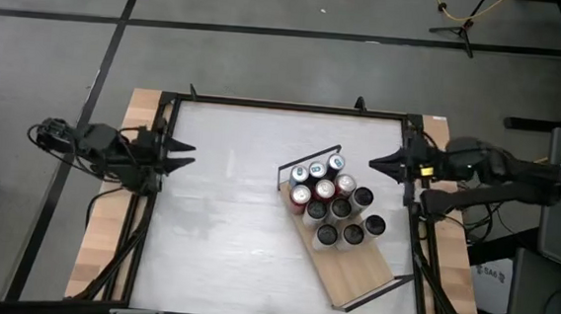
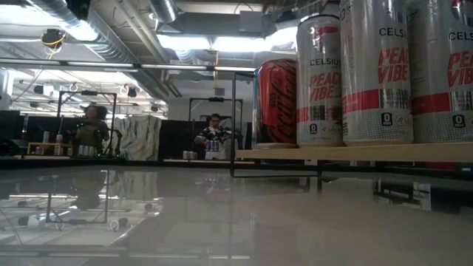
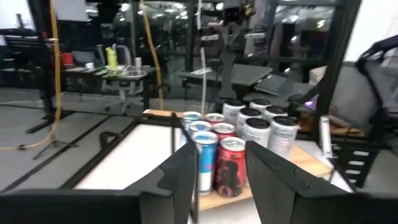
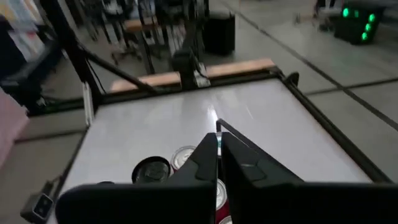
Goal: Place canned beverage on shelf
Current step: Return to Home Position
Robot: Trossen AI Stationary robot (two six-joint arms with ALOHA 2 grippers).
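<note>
The shelf (image 1: 354, 271), a light-wood board with black wire rails at its short ends, lies slantwise on the right half of the white table. Several cans (image 1: 335, 200) stand upright, packed together on its far end; the low view shows them (image 2: 369, 70) on the board (image 2: 355, 152). My left gripper (image 1: 191, 160) hovers at the table's left edge, open and pointing level toward the cans (image 3: 217, 155). My right gripper (image 1: 372, 162) hovers at the right edge, shut and empty, just beyond the cans (image 4: 152, 168).
A black metal frame (image 1: 284, 106) runs round the tabletop, with wooden margins (image 1: 102, 234) outside it. The white table (image 1: 217, 222) lies bare left of the shelf. The shelf's near half carries no cans. People sit in the room behind (image 2: 214, 133).
</note>
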